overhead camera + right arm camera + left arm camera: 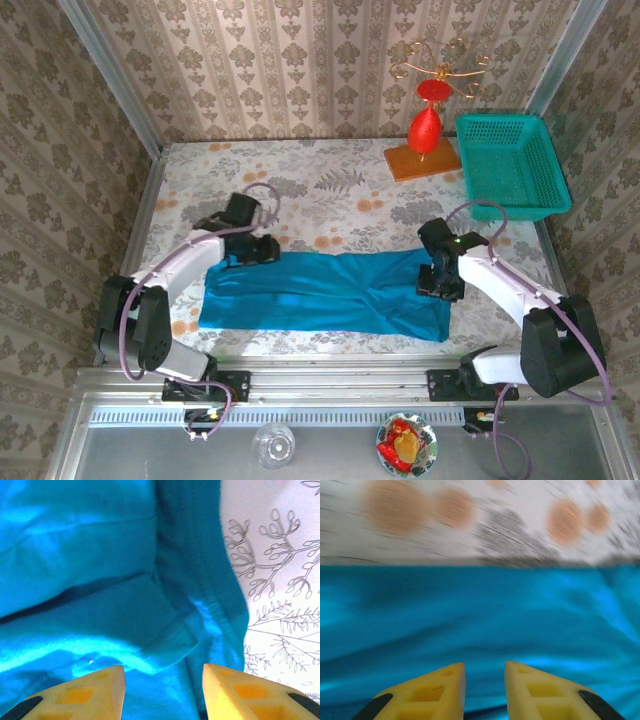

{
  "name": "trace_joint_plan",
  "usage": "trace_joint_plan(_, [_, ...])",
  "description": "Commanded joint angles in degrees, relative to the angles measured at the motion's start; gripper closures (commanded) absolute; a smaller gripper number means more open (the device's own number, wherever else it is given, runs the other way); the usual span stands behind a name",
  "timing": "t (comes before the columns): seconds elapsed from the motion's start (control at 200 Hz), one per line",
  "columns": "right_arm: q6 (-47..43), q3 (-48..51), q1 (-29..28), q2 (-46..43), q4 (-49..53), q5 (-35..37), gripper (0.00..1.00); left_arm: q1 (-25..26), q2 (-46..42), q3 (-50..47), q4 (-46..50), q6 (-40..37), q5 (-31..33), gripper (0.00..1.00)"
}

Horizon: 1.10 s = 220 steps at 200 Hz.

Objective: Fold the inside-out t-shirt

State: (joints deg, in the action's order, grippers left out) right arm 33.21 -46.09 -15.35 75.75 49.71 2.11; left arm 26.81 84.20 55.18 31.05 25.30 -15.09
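Observation:
The inside-out t-shirt (320, 295) lies as a long bright blue band across the near half of the flowered table (330, 195), wrinkled at its right end. My left gripper (262, 250) sits at the band's far left corner. In the blurred left wrist view its yellow fingers (485, 664) stand a little apart over the blue cloth (480, 615), with nothing between them. My right gripper (440, 283) is over the band's right end. It is open (164, 666) just above a folded flap and ribbed hem of the shirt (100, 580), not holding it.
A teal mesh basket (512, 165) stands at the far right. Beside it is a wooden base with a red ornament on a gold stand (425, 150). A glass (273, 443) and a small dish (405, 443) sit on the ledge in front of the arm bases.

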Motion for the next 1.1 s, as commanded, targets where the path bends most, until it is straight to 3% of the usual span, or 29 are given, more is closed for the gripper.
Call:
trace_joint_plan(0.0, [2.1,2.2,4.1,-0.4,-4.5,-4.2,0.53,9.0,1.8,2.7,-1.9,4.8,-0.7,0.7])
trace_joint_plan(0.195, [4.9,9.9,12.5,-4.8,-14.5,-14.8,0.53,23.3,7.5,7.4,-5.7,4.4,-0.7,0.66])
trace_joint_plan(0.335, [5.1,12.6,16.8,-4.8,-18.7,-21.8,0.55,31.6,11.3,10.8,-6.4,-4.7,1.8,0.66])
trace_joint_plan(0.495, [4.7,13.3,17.8,-4.8,-20.3,-23.9,0.58,38.8,15.2,15.0,-6.2,-17.2,7.0,0.67])
trace_joint_plan(0.645, [5.1,13.8,18.3,-5.8,-20.0,-25.0,0.64,41.8,18.6,18.8,-5.8,-26.0,7.3,0.65])
trace_joint_plan(0.94, [5.3,14.6,18.7,-8.5,-19.2,-24.9,1.0,45.0,28.5,28.6,0.1,-35.5,4.8,0.63])
trace_joint_plan(1.095, [5.2,14.8,18.9,-8.9,-19.3,-24.9,1.0,46.2,32.8,32.2,2.4,-37.2,6.7,0.63])
